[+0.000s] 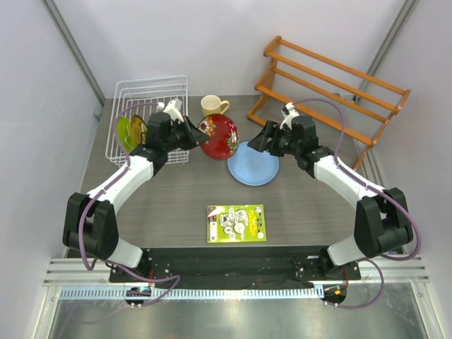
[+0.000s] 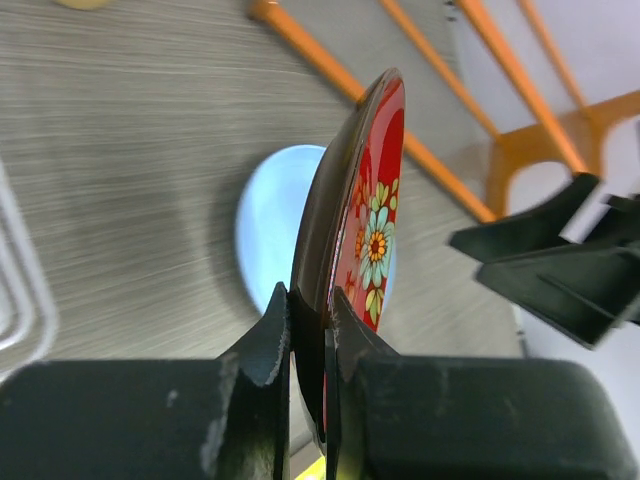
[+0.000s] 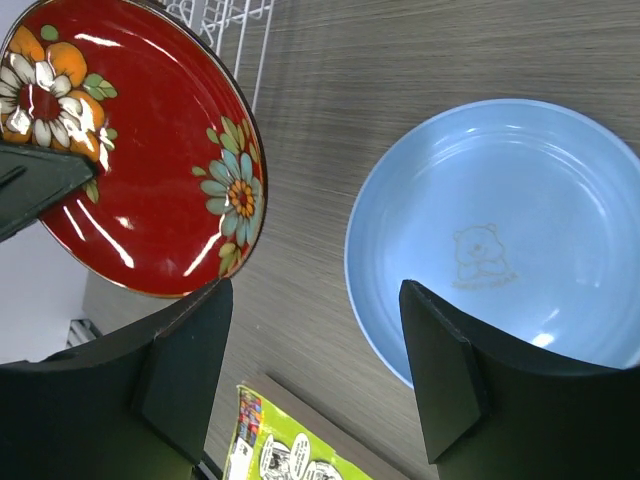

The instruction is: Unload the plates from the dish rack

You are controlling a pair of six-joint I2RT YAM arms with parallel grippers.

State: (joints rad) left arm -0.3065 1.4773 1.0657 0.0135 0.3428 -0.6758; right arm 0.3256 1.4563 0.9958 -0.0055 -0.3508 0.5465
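My left gripper [image 1: 189, 135] is shut on the rim of the dark red flowered plate [image 1: 219, 136] and holds it tilted in the air, right of the white wire dish rack [image 1: 145, 95]. The left wrist view shows its jaws pinching that plate [image 2: 365, 200] edge-on. The light blue plate [image 1: 253, 164] lies flat on the table, also in the right wrist view [image 3: 500, 235]. My right gripper [image 1: 260, 139] is open and empty well above its far edge. The lime green plate [image 1: 124, 132] and yellow patterned plate [image 1: 137, 129] stand in the rack.
A yellow mug [image 1: 213, 106] stands behind the red plate. An orange wooden slatted rack [image 1: 332, 88] stands at the back right. A green leaflet [image 1: 236, 223] lies near the front middle of the table.
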